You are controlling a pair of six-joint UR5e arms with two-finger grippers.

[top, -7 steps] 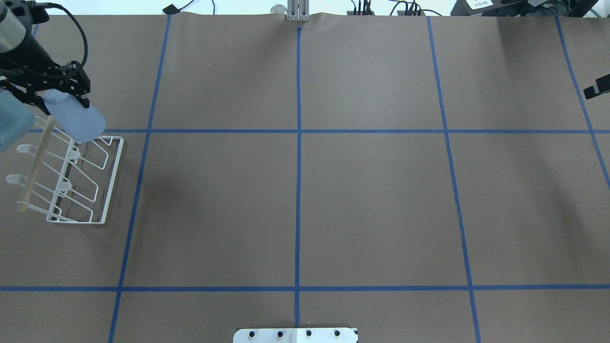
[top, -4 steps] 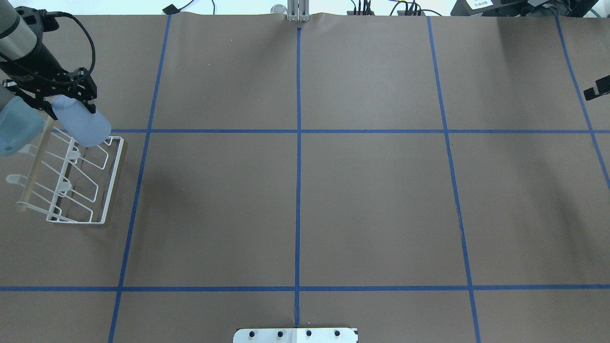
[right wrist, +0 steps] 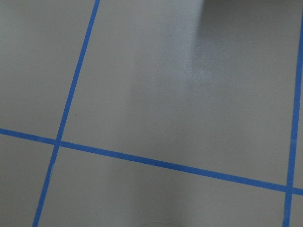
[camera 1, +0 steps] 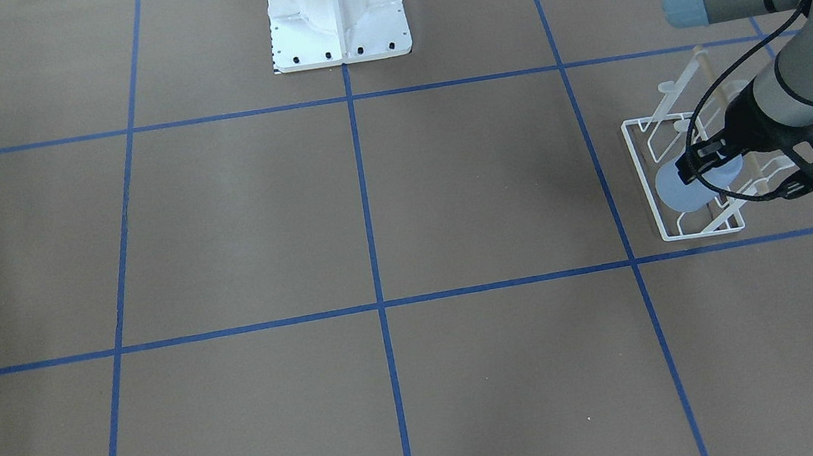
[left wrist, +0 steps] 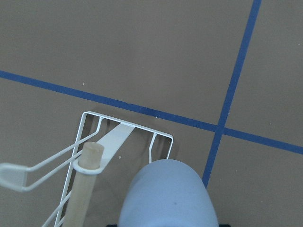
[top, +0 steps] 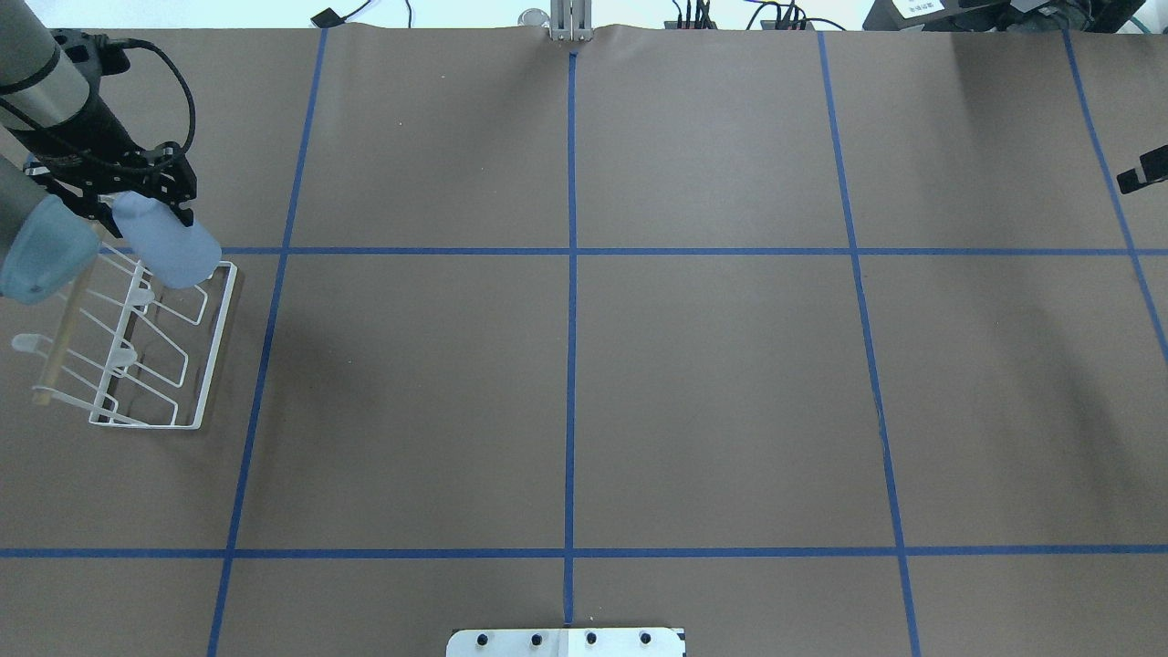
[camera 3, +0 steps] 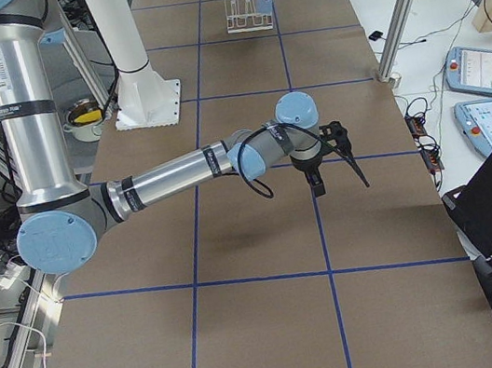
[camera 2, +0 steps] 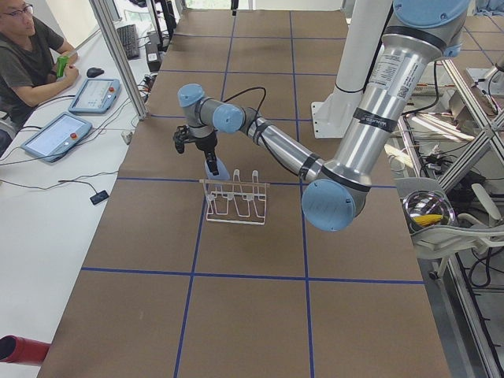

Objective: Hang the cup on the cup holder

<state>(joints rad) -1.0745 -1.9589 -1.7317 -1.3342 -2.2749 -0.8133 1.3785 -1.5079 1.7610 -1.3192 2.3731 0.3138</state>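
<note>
The pale blue cup (top: 171, 248) is held in my left gripper (top: 137, 193), which is shut on it. The cup hangs tilted over the far right corner of the white wire cup holder (top: 196, 365) at the table's left edge. In the left wrist view the cup (left wrist: 168, 198) fills the bottom, beside the rack's wooden rod (left wrist: 84, 189) and above its end frame (left wrist: 128, 124). The front-facing view shows the cup (camera 1: 680, 196) inside the rack's outline (camera 1: 637, 172). I cannot tell whether the cup touches a prong. My right gripper (camera 3: 336, 174) is open and empty, far from the rack.
The robot's white bolted pedestal (top: 566, 642) stands at the near middle edge. Blue tape lines grid the brown table (top: 712, 392). Cables and gear line the far edge (top: 693, 18). An operator (camera 2: 27, 55) sits at a side desk beyond the table.
My left gripper has moved slightly down, lowering the cup over the rack's far right corner. The right arm has not moved.
</note>
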